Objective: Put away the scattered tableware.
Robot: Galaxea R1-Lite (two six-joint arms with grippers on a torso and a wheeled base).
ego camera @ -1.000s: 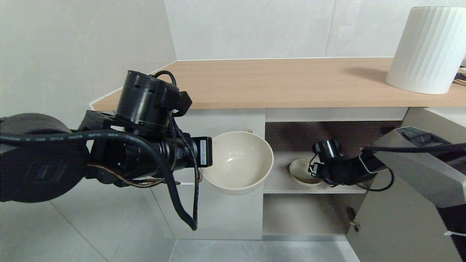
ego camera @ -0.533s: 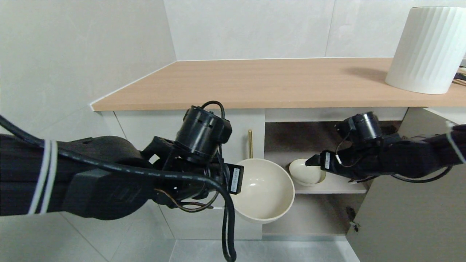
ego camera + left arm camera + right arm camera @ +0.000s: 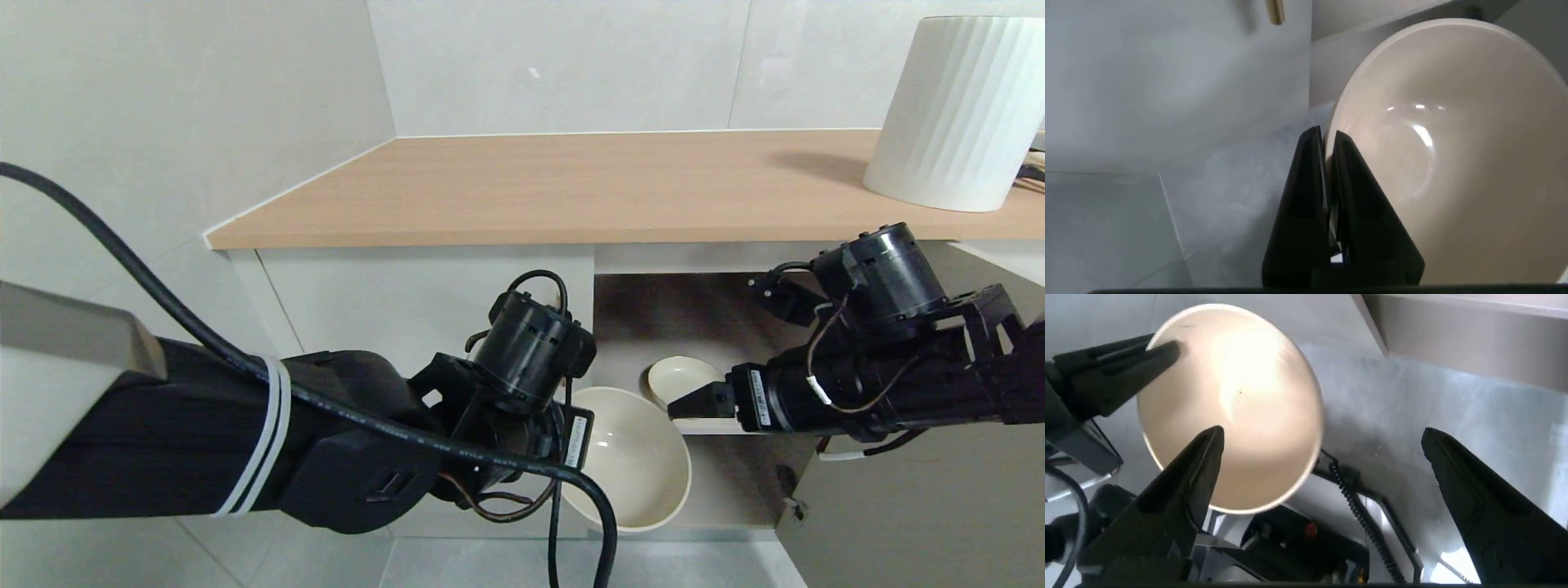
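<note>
Large bowl: the cream large bowl (image 3: 633, 461) hangs tilted, its hollow turned toward the head camera. It is at the mouth of the cabinet's (image 3: 678, 310) lower compartment, below the shelf (image 3: 620, 367), and rests on nothing.
Left gripper: the left gripper (image 3: 578, 441) pinches the bowl's near rim with its jaws narrow, one finger inside the wall and one outside.
Small bowl: a small bowl (image 3: 684, 378) sits upright near the front of the shelf, above and behind the large one and apart from it.
Right gripper: the right gripper (image 3: 694, 403) is just before the shelf's edge, close to the small bowl. Its jaws are spread wide and hold nothing.
Step in hand: probably handing the large bowl to the right gripper, for stowing inside the cabinet. Which level it is meant for cannot be told.
Doing it well: a rim pinch likely lets the bowl swing, so it should be held steady while the right gripper takes the rim. The left jaws should open only once the right gripper holds the bowl firmly.
Clearance: the closed door (image 3: 408, 302) flanks the opening on the left and the open door (image 3: 898, 506) on the right. The right arm is coming in to take the large bowl's rim and should go on to it.
Surroundings: the wooden countertop (image 3: 612, 180) carries a white ribbed container (image 3: 955, 114), well apart from the work.
</note>
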